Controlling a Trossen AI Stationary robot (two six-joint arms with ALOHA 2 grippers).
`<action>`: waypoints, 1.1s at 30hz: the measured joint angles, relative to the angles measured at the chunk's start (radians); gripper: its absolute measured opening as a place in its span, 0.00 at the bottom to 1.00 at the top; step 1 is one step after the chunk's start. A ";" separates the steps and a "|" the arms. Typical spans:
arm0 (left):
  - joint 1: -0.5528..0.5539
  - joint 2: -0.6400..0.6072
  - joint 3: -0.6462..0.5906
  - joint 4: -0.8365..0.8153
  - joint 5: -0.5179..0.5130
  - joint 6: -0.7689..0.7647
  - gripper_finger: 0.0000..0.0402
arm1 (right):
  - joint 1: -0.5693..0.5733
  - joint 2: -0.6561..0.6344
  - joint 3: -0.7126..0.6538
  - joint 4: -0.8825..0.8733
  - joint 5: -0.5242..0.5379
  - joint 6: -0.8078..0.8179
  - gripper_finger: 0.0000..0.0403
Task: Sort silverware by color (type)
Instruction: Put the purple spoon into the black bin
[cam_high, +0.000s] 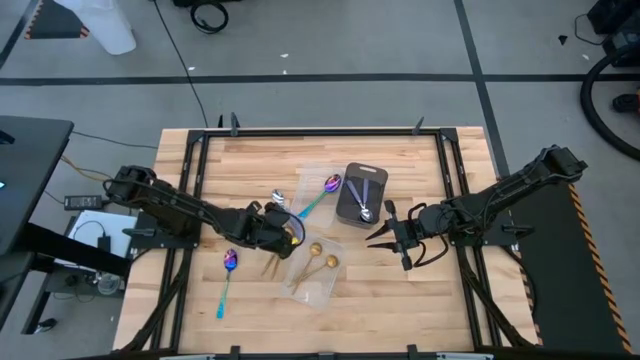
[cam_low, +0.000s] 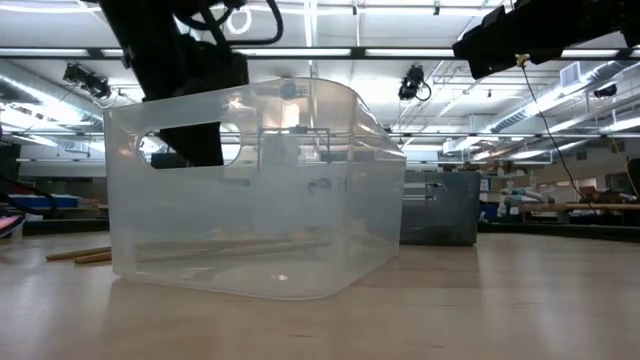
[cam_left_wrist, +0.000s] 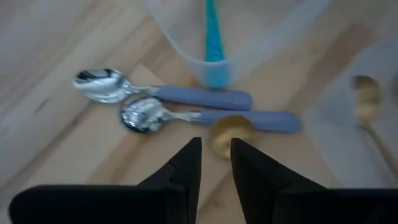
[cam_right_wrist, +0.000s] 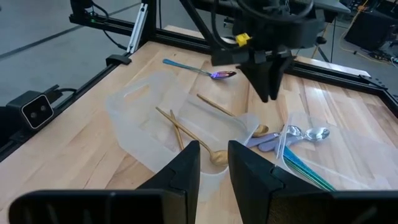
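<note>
Trouble brews mid-bench: left hand, fingers slightly apart and empty, hangs over a gold spoon touching two silver spoons. Closing could snag a neighbour. Right hand, also a little apart and empty, waits toward the right edge.

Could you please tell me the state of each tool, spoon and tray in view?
left tool: slightly open, empty.
right tool: slightly open, empty.
two silver spoons: lying side by side on the table.
gold spoons: lying in a clear tray and on the table.
dark grey tray: holding two silver spoons.
</note>
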 joint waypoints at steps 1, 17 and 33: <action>0.009 0.000 -0.003 -0.003 -0.005 0.015 0.23 | 0.000 0.000 0.000 0.000 0.000 0.000 0.23; 0.237 0.000 -0.019 -0.009 0.100 -0.010 0.23 | 0.000 0.000 0.000 -0.001 -0.001 0.000 0.23; 0.455 0.000 -0.019 -0.011 0.252 -0.012 0.30 | 0.000 0.000 0.000 -0.004 -0.002 0.000 0.23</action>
